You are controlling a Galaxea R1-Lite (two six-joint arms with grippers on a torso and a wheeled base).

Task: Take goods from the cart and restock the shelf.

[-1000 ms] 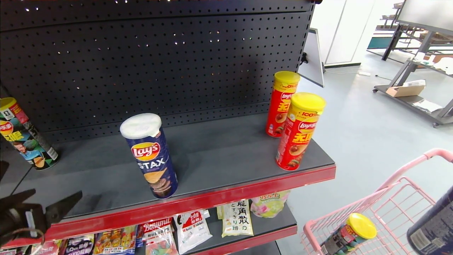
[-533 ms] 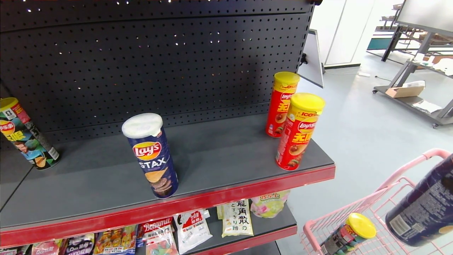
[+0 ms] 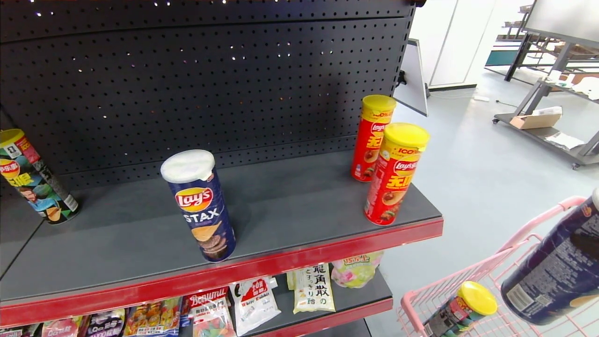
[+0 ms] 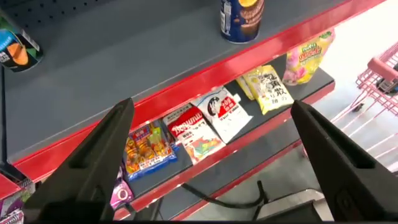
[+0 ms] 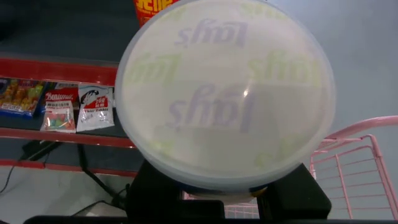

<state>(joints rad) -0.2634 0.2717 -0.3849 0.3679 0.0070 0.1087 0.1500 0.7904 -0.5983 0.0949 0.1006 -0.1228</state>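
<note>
A dark blue chip can [image 3: 552,271] hangs tilted over the pink cart [image 3: 468,276] at the right edge. My right gripper [image 5: 227,202] is shut on it, and its white lid [image 5: 225,93] faces the wrist camera. Another can with a yellow lid [image 3: 461,306] lies in the cart. On the grey shelf [image 3: 290,206] stand a matching blue can [image 3: 199,206], two red cans [image 3: 395,173] [image 3: 374,138] and a colourful can [image 3: 32,178]. My left gripper [image 4: 211,155] is open and holds nothing. It is low in front of the shelf's red edge [image 4: 186,87].
The lower shelf holds several snack bags [image 3: 255,302], and those bags [image 4: 211,118] also lie under my left gripper. A dark pegboard wall [image 3: 210,84] backs the shelf. Open grey floor lies to the right, with a metal rack [image 3: 547,117] farther off.
The held blue can has risen and moved left into the head view. My left gripper has moved out of the head view's lower left corner.
</note>
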